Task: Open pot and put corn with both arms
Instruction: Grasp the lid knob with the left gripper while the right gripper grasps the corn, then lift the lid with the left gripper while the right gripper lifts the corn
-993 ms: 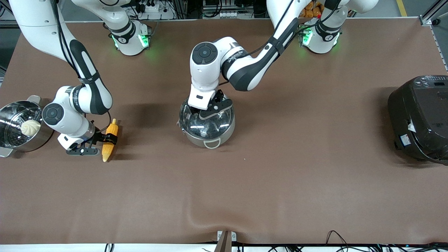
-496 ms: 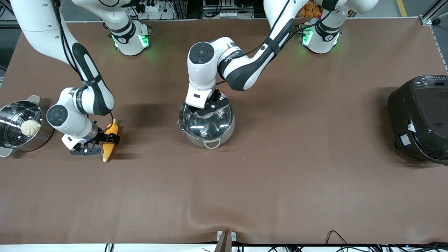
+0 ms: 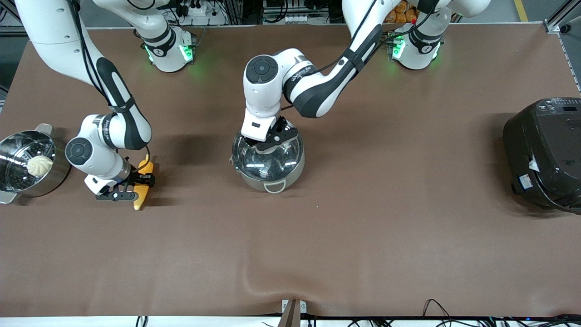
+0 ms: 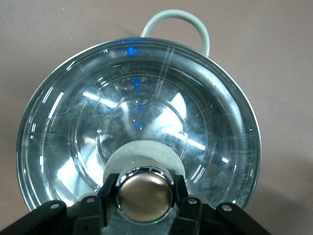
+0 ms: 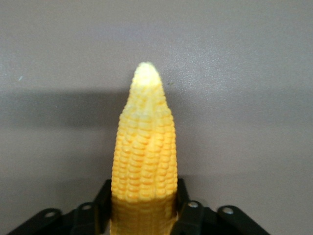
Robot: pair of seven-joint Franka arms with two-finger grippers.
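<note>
The steel pot (image 3: 272, 175) stands mid-table with its glass lid (image 3: 268, 156) on. My left gripper (image 3: 271, 141) is down on the lid, its jaws shut on the tan knob (image 4: 144, 196); the lid (image 4: 139, 122) fills the left wrist view, one pot handle (image 4: 176, 22) showing past its rim. My right gripper (image 3: 140, 181) is closing on the yellow corn (image 3: 142, 184), toward the right arm's end of the table. In the right wrist view the corn (image 5: 144, 156) sits between the fingers (image 5: 183, 200), its tip pointing away, lying on the cloth.
A steel steamer basket (image 3: 13, 179) with a white bun (image 3: 39, 165) stands at the right arm's end, close to the right arm. A black rice cooker (image 3: 544, 152) stands at the left arm's end. Brown cloth (image 3: 317, 245) covers the table.
The right gripper has come down around the corn and is closing on it. The left gripper has settled onto the lid knob and stayed there.
</note>
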